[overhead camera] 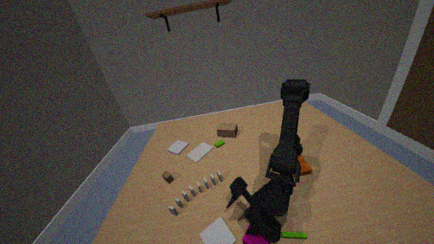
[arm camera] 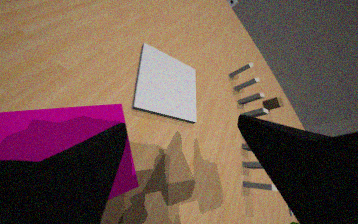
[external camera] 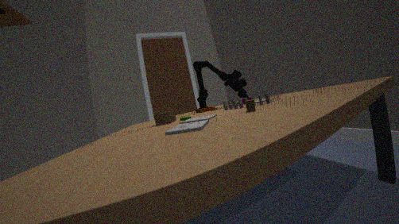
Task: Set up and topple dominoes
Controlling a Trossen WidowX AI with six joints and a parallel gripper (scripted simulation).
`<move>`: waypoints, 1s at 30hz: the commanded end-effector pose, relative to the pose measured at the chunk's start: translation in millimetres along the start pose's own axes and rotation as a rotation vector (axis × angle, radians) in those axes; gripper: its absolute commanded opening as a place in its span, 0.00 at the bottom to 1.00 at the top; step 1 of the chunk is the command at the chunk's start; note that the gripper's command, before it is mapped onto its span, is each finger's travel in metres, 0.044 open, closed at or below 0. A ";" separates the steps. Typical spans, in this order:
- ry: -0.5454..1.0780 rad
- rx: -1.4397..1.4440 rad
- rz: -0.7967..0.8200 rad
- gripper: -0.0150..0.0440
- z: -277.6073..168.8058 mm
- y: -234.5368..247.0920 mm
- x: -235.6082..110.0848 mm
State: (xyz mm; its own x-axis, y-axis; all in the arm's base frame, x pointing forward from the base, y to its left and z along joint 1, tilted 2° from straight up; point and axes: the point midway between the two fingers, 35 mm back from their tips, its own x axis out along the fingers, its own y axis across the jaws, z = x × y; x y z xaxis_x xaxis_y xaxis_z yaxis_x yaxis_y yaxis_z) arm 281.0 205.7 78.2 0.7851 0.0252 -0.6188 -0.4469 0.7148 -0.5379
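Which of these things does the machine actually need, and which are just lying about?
For the job:
- row of standing dominoes
- open, empty gripper

Lying about:
- white sheets
- pink block
- green blocks
- brown boxes
- wall shelf

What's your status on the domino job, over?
Gripper open, holding nothing, raised above the table. Domino row standing, untouched, eight counted from the top view. Magenta block and white sheet lie below the gripper, apart from the row.
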 end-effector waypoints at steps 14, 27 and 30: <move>0.390 -0.522 0.735 1.00 -50.8 -57.0 -68.5; 0.400 -0.530 0.768 1.00 -53.5 -57.5 -74.7; 0.400 -0.530 0.768 1.00 -53.5 -57.5 -74.7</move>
State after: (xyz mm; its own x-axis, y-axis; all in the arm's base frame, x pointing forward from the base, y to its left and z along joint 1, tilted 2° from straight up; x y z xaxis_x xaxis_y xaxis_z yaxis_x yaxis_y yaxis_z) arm 227.9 126.1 118.8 0.0676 0.0281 -0.9973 -0.9753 0.2128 -0.0601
